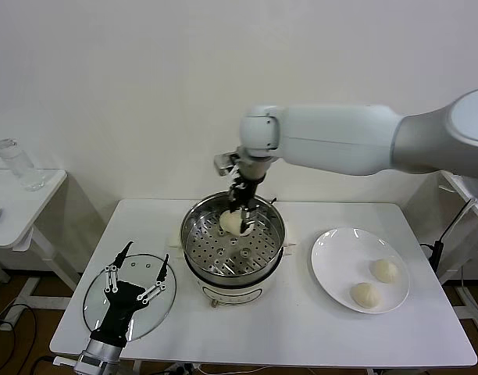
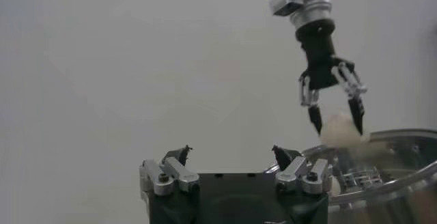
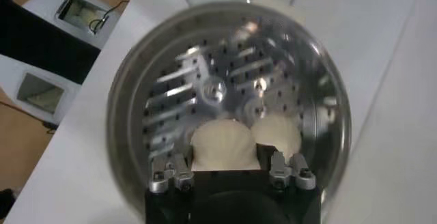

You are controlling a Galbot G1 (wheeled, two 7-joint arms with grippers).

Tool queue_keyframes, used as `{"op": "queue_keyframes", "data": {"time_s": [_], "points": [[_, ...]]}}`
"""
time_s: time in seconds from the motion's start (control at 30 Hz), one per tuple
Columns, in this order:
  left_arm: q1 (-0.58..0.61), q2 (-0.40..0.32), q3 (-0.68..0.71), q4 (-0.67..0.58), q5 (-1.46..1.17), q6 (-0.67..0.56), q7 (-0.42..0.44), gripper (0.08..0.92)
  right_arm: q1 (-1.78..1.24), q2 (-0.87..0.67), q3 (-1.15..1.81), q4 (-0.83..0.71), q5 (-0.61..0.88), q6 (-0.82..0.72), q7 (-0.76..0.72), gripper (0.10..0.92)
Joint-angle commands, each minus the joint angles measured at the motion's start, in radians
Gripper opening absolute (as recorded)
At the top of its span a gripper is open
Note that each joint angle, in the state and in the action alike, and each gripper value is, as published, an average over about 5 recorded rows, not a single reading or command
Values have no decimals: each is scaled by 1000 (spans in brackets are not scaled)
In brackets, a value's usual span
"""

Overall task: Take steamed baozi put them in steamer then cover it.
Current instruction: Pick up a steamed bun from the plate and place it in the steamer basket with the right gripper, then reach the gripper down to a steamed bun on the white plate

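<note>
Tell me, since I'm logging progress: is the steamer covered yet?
Uncovered. The glass lid lies flat on the table left of the steamer, under the left gripper, and the perforated tray shows.

From my left wrist camera I see the left gripper [image 2: 231, 156] with its fingers [image 2: 176, 156] spread apart. Beyond it, the right gripper [image 2: 336, 120] hangs over the steamer [image 2: 403, 177] rim, its fingers clasping a cream-white baozi [image 2: 339, 131].

Bright even light; glare on steamer [image 3: 225, 95] tray.
</note>
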Motion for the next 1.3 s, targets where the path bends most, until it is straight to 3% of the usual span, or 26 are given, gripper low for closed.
{"op": "queue_keyframes", "data": {"time_s": [0.03, 0.6, 0.87, 1.07, 1.3], "points": [[-1, -2, 3, 4, 0, -3, -1, 823, -68, 140, -13, -91, 11, -20, 48, 645], [2, -4, -6, -1, -1, -7, -2, 823, -158, 170, 7, -155, -36, -12, 64, 670], [0, -5, -12, 5, -3, -10, -1, 823, -156, 144, 21, -141, -53, -7, 60, 794], [4, -8, -11, 2, -3, -9, -1, 823, -86, -1, 73, -10, -76, -7, 36, 822], [9, -11, -7, -2, 2, -6, -1, 823, 21, -341, 146, 167, -164, 29, -67, 823]]}}
